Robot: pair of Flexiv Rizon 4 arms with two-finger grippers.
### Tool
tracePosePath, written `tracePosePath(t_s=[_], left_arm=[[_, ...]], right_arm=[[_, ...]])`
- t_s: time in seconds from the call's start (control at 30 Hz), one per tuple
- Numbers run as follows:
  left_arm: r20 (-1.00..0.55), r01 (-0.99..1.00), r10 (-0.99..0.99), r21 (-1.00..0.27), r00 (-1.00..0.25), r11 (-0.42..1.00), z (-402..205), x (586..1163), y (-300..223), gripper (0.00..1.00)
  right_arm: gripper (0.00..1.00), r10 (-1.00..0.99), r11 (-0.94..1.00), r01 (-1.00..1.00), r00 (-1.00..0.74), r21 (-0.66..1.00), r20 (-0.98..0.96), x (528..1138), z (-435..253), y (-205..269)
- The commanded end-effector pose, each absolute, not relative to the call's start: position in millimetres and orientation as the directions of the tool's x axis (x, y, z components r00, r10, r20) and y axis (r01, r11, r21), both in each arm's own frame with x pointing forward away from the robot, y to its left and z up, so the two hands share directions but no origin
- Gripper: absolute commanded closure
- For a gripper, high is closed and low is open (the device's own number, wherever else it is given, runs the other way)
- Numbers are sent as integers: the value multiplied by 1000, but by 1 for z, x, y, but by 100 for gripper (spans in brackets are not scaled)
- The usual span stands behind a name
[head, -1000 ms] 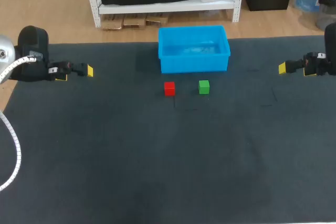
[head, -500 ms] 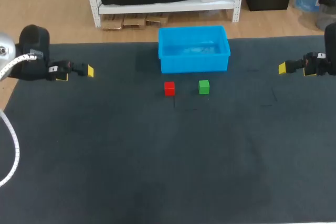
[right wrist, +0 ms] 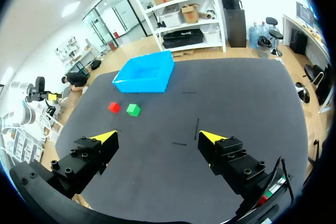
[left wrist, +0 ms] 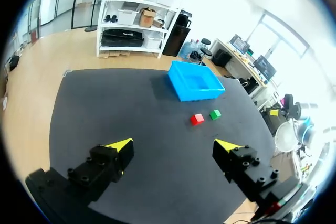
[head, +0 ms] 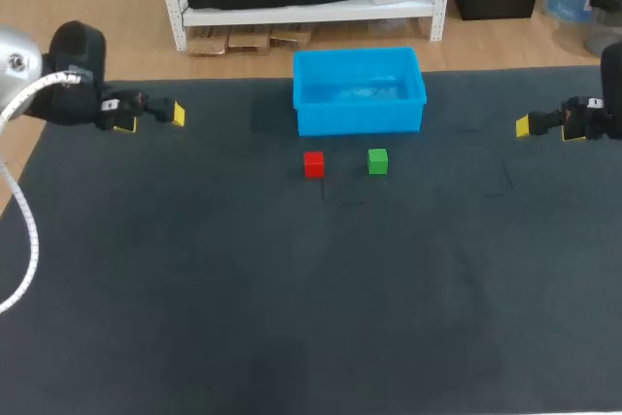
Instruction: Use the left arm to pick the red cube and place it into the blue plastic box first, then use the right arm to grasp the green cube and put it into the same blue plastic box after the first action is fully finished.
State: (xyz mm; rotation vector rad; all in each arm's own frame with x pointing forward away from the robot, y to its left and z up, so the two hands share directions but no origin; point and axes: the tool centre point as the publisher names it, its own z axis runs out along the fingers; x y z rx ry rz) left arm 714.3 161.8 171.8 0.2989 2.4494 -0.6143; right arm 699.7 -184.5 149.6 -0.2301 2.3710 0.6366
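lying on the table (head: 292, 318): red cube (head: 313, 163) and green cube (head: 378, 160), side by side but apart, just in front of the blue plastic box (head: 360, 116); the red one is on the left arm's side
left gripper (head: 152, 121): held over the table's far left part, well apart from the red cube; fingers spread wide, nothing gripped
right gripper (head: 547, 128): held over the table's right side, well apart from the green cube; fingers spread wide, nothing gripped

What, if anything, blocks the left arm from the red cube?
Probably nothing, so yes: only bare table lies between the open left gripper and the red cube; the green cube sits beyond.
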Motion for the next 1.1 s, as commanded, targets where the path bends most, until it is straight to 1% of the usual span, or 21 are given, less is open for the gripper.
tracePosePath(t_s=[0.03,0.7,0.9,1.1], left_arm=[[-574,334,90,-337,-814,880,174,728,146,0],[-541,342,125,-322,-831,883,174,755,93,0],[-543,334,108,-337,-833,880,176,759,79,0],[-546,361,127,-346,-828,866,176,758,77,0]], right_arm=[[0,1,866,-321,-765,383,-644,700,150,-185],[0,1,866,-321,-765,383,-644,700,150,-185],[0,1,866,-321,-765,383,-644,700,150,-185],[0,1,866,-321,-765,383,-644,700,150,-185]])
